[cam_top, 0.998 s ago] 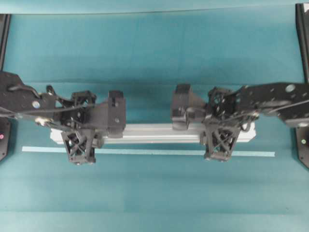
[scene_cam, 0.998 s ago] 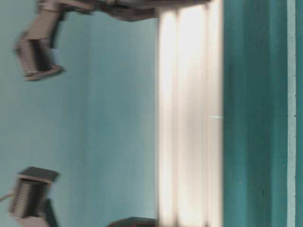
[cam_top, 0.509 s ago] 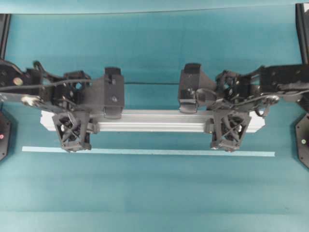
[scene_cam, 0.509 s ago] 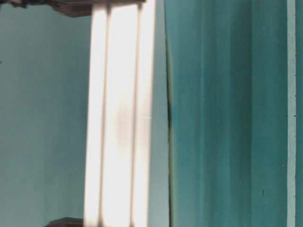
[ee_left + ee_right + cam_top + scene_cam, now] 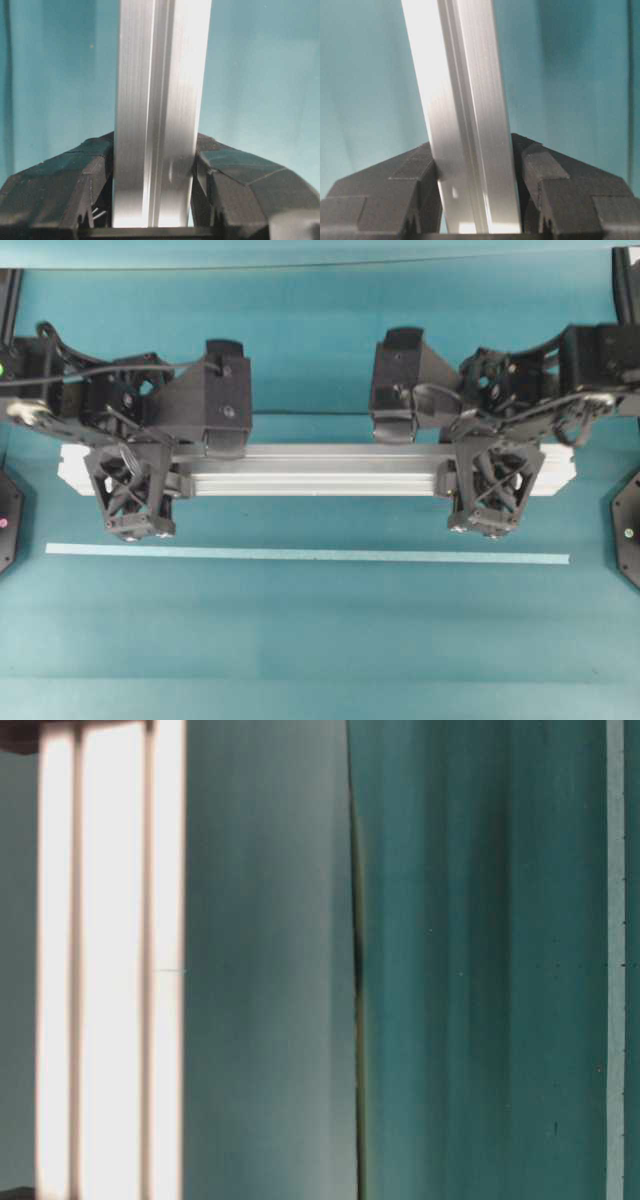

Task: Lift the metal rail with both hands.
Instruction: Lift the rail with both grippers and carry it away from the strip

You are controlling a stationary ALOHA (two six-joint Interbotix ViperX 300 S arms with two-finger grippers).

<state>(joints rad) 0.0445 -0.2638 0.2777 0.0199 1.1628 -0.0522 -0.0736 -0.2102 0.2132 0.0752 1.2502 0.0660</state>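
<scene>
Rail point(image 5: 318, 470), clamped by both pincers, has risen higher.

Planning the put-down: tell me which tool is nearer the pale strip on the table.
Neither clearly. The left tool and the right tool each clamp the metal rail near one end, fingertips just above the pale strip in the overhead view.

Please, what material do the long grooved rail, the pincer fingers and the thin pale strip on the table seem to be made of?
Metal rail: looks like brushed aluminium, silver-grey with fine lengthwise streaks, grooves and bright reflections.
Left pincer and right pincer fingers: probably matte black plastic, with an open lattice pattern and faceted faces.
Thin strip: flat, pale blue-green, dull; possibly tape or plastic, the pictures cannot settle it.
</scene>
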